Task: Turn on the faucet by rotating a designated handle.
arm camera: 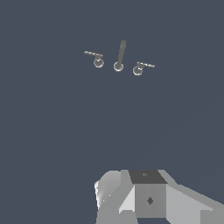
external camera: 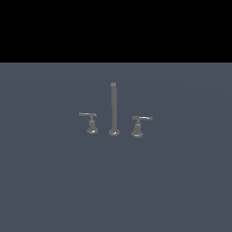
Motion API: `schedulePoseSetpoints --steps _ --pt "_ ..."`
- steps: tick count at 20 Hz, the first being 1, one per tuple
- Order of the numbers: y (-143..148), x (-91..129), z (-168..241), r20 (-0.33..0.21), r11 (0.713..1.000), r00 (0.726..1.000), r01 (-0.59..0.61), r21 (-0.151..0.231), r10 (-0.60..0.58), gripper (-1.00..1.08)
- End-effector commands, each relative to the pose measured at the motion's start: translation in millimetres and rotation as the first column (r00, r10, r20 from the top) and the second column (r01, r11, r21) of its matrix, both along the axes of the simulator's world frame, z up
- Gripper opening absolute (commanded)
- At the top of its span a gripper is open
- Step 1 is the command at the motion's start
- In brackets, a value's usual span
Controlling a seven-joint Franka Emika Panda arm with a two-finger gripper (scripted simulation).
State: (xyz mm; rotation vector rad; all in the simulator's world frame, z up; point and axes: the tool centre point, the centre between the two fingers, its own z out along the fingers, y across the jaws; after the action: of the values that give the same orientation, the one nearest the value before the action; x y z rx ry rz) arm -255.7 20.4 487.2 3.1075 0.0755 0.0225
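Note:
The faucet stands on the flat grey-blue floor: a tall thin spout post (external camera: 113, 108) on a round foot, with a short handle on either side. The handle (external camera: 91, 122) with the thin dark straight lever and small bell base is on the exterior view's left. The other handle (external camera: 138, 125), with a brighter lever and wider base, is on the right. The wrist view shows the post (arm camera: 120, 56), the dark-lever handle (arm camera: 97, 59) and the brighter handle (arm camera: 140, 68) from above, far off. Grey parts of my gripper (arm camera: 131, 201) fill that picture's edge, well away from the faucet; its jaws are not discernible. The exterior view shows no arm.
The grey-blue floor (external camera: 54, 181) stretches around the faucet on all sides in both views. A black band (external camera: 116, 27) lies beyond the floor's far edge in the exterior view. No other objects show.

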Motion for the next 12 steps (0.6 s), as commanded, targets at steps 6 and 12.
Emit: schedulePoseSetpoints --steps 6,12 --pt "2.6 0.9 -3.0 0.0 1.0 1.0 0.013 0.0 -0.013 -1.0" --pt "12.6 4.9 -14.7 0.0 0.998 0.998 0.064 0.001 -0.064 -1.0"
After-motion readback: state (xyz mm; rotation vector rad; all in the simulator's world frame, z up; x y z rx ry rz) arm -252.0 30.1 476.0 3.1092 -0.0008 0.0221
